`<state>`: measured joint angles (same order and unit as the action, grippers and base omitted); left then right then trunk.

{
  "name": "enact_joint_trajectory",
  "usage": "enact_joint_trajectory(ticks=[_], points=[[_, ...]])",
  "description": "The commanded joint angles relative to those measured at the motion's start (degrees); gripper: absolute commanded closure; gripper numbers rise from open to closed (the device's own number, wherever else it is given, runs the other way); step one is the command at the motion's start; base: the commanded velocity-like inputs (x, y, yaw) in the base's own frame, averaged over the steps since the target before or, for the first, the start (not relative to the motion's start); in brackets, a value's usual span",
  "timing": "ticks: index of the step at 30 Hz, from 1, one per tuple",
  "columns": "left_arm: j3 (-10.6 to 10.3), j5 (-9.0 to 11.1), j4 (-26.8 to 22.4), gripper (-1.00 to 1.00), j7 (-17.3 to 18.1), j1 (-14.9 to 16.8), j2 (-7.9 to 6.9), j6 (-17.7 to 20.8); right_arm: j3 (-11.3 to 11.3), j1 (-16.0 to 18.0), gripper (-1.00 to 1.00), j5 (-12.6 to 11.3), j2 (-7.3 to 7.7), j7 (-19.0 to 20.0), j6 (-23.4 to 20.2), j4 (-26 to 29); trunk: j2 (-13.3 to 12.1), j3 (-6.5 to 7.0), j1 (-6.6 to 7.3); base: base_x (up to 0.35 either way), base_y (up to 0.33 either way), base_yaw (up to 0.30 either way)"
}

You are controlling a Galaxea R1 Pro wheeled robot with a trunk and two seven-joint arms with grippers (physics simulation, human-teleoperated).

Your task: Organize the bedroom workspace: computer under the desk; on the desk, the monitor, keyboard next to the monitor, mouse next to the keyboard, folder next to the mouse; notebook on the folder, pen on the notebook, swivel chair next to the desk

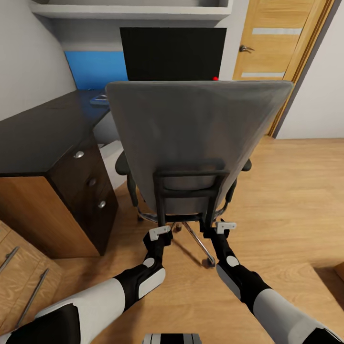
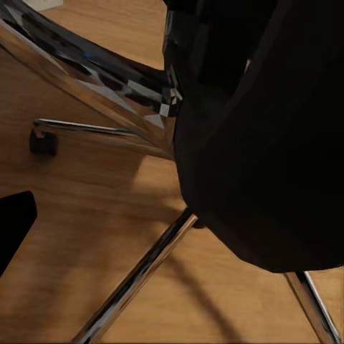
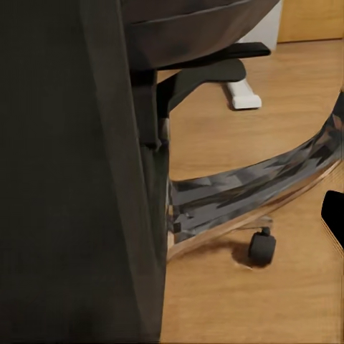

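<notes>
Swivel chair (image 1: 191,143) fills the centre of the head view, its grey back turned to the camera, black frame bracket low on the backrest, chrome base legs and a castor on the wood floor below. Left gripper (image 1: 160,233) sits at the lower left foot of that black frame, right gripper (image 1: 225,225) at the lower right foot; both are right against the frame, but whether the jaws are spread or clamped on it cannot be told. Desk (image 1: 43,129), glossy black top with knobbed drawers, occupies the left middle of the frame, just beside the chair. Monitor (image 1: 172,52) stands at upper centre behind the chair back, a blue wall panel (image 1: 95,69) to its left. A small red light (image 1: 215,78) shows just above the chair's top edge. Wooden door (image 1: 277,43) at upper right. Left wrist view: chrome base legs (image 2: 136,276) and a castor (image 2: 43,142) over wood floor, a dark chair part close up. Right wrist view: dark chair frame (image 3: 79,172) at left, chrome leg and castor (image 3: 262,247) lower right.
</notes>
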<state>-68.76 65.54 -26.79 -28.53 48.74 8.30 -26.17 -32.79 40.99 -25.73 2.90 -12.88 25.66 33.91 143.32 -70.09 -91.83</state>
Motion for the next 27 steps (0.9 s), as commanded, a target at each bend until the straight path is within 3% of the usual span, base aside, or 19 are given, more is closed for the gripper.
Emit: enact_joint_trajectory(ticks=[1, 11, 27], points=[[-0.5, 0.6, 0.0, -1.0, -0.4, 0.1, -0.03, -0.3, -0.4, 0.1, -1.0, -0.6, 0.09, -0.6, 0.3, 0.0, 0.0, -0.04, -0.02, 0.262, -0.18, 0.0], [-0.5, 0.6, 0.0, -1.0, -0.5, 0.1, -0.07, -0.3, -0.4, 0.1, -1.0, -0.6, 0.09, -0.6, 0.3, 0.0, 0.0, -0.04, -0.02, 0.296, -0.053, 0.0], [-0.5, 0.7, 0.2, -1.0, -0.6, 0.1, -0.13, -0.3, -0.4, 0.1, -1.0, -0.6, 0.09, -0.6, 0.3, 0.1, 0.0, -0.04, -0.02, 0.329, 0.102, 0.009]])
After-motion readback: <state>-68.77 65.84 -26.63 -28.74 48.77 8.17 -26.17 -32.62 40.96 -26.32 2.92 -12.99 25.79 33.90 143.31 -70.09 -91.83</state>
